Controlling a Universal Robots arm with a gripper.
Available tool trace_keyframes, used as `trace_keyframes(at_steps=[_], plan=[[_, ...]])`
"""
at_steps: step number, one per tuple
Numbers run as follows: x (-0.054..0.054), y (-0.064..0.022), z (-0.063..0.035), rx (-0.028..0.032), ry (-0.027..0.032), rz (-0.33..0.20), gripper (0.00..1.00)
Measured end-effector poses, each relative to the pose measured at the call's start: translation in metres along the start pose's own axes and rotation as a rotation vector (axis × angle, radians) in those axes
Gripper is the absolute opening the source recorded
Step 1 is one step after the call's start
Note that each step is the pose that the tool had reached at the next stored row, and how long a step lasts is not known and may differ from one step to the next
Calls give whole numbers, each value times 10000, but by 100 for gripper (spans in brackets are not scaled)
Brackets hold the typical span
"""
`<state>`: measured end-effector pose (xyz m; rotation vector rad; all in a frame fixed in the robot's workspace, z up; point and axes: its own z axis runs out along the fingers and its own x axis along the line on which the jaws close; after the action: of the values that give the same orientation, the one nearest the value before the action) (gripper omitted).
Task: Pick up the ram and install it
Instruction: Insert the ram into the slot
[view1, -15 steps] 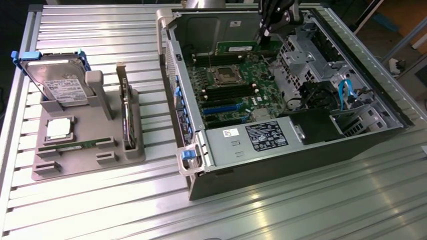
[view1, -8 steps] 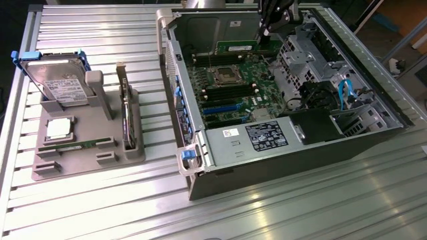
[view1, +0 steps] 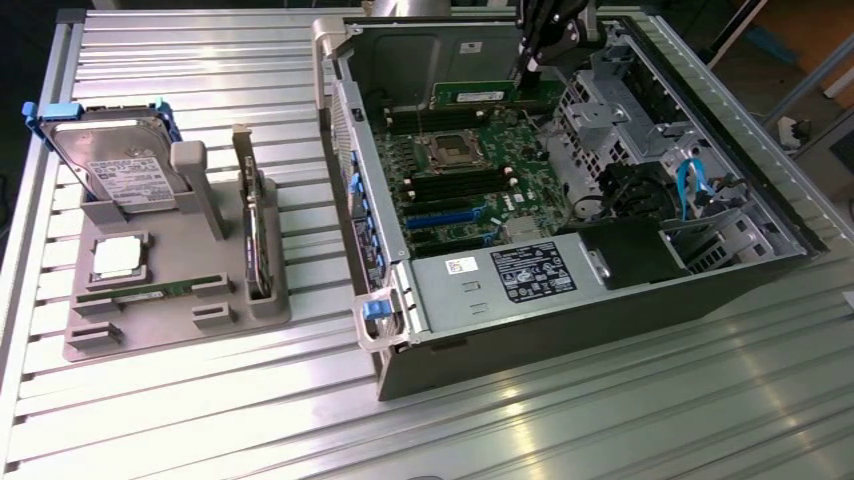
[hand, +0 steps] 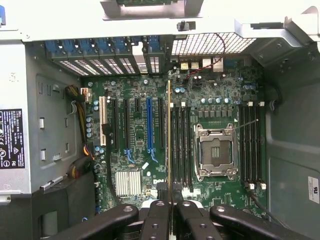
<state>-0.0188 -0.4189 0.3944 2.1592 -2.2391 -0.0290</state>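
My claw (hand: 170, 207) is pinched shut on the ram (hand: 169, 130); I judge its edge must sit level and parallel over the memory slots (hand: 180, 145) beside the socket (hand: 215, 152).

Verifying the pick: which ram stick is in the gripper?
The ram above the motherboard, clamped in the gripper; the other stick sits in the grey tray.

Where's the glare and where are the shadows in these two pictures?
Exterior view: light glares off the ribbed metal table, and the near wall of the computer case lies in shadow. Wrist view: its pale rim is washed out white, the motherboard is evenly lit, and the black gripper holding the ram carries soft highlights.
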Motion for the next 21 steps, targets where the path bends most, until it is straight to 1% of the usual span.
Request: trace_keyframes(at_steps=[2,5,8,10,11,17,21], plan=[[-9,1,1,-1,1,1,12],[-50,2,3,-1,1,0,12],[-110,4,9,-1,4,1,12],[-183,6,18,-1,6,0,12],[-194,6,21,0,5,0,12],[-194,6,34,0,6,-15,12],[-194,5,55,2,16,-293,12]])
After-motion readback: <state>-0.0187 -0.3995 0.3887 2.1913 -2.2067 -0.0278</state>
